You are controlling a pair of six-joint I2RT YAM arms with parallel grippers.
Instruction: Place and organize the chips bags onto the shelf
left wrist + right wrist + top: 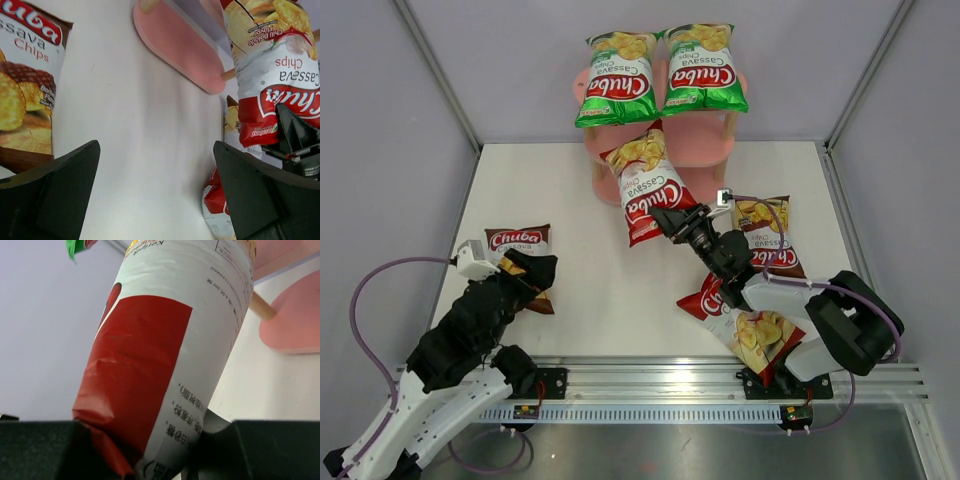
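Here we find one red chips bag (pixel 745 325) lying by the right arm's base. Our left gripper (pixel 156 145) gapes beside a brown bag (pixel 517 240); our right gripper (pixel 675 218) pinches the end of a second red bag (pixel 642 185) before the pink shelf (pixel 705 150), two green bags (pixel 615 80) on top.

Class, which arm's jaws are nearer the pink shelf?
Right. The right jaws, shut on a red bag, sit just in front of the shelf; the left jaws stand open far back, by the left brown bag.

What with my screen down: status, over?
Left gripper open by brown bag. Right gripper shut on red bag, at shelf. Two green bags fill top.
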